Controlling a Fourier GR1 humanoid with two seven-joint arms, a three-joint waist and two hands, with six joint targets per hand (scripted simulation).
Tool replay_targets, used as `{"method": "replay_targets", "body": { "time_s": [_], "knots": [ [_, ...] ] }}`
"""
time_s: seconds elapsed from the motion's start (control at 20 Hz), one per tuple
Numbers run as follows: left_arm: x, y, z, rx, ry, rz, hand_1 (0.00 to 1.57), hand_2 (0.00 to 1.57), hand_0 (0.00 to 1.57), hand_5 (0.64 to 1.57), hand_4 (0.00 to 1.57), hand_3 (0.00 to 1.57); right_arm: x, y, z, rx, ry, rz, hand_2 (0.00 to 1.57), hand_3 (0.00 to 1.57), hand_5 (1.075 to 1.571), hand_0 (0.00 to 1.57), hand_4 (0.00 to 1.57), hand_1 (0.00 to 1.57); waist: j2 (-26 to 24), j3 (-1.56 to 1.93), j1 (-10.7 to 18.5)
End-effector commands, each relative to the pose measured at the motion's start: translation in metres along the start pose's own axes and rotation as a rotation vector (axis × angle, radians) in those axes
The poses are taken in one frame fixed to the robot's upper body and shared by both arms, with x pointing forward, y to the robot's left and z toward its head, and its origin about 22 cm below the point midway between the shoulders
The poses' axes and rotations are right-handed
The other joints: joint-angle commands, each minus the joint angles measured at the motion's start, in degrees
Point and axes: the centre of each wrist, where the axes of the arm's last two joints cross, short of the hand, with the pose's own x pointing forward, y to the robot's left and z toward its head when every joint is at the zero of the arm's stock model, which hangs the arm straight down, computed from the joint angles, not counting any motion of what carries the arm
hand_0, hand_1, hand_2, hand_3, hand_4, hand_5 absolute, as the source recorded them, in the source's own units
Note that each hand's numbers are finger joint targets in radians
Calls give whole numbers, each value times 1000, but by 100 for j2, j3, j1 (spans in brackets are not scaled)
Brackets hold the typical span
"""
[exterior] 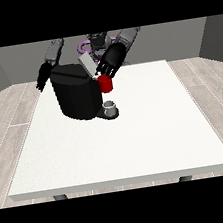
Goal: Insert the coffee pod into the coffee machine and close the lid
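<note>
— While my hand at the view's right [110, 63] hangs over the coffee machine [76, 92], can you see the pod?

— I see only a grey thing [110, 106] upright on the machine's base, under a red thing at the machine [105, 83].

— My fingers?

— Curled downward, perhaps touching the tilted grey lid [88, 65]; holding anything, I can't tell. My other hand [43, 76] hangs beside the machine. No writing reads.

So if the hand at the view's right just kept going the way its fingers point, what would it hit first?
That hand points down towards the red thing at the machine, just below its fingertips, so it would likely meet that first. Next to it are the raised lid and the machine. Depth is hard to judge in this single view.
</note>
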Motion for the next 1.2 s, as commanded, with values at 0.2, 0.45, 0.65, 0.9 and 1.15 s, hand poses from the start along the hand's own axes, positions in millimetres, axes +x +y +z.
{"method": "replay_targets", "body": {
  "time_s": [0.2, 0.45, 0.65, 0.9, 1.15],
  "knots": [
    [8, 0, -5, 35, -15, -9, 1166, 1233, 1166, 1571, 421, 1193, 9, 10, -2, 18, -32, 7, 0, 0, 1571, 0, 0, 0, 160, 0, -141],
    [-5, 15, 5, 54, -8, -35, 1231, 1267, 1231, 1571, 389, 1211, 10, 2, -3, 2, -23, -9, 0, 0, 1571, 0, 165, 0, 177, 0, -86],
    [-15, 40, 16, 100, -10, -40, 1212, 1245, 1212, 1571, 352, 1199, 17, -7, -5, -8, -52, 2, 0, 0, 1571, 0, 0, 0, 293, -1, -228],
    [31, 3, -10, 83, -68, -42, 1180, 1198, 1180, 1571, 351, 1170, -13, 1, -2, -29, 4, -19, 0, 0, 1571, 0, 0, 0, 180, 4, 94],
    [3, -3, -3, 88, -2, -131, 1216, 1228, 1216, 1571, 0, 1104, -9, -8, 3, 5, 10, 0, 0, 0, 1571, 0, 0, 0, -30, 1, -129]
  ]
}}
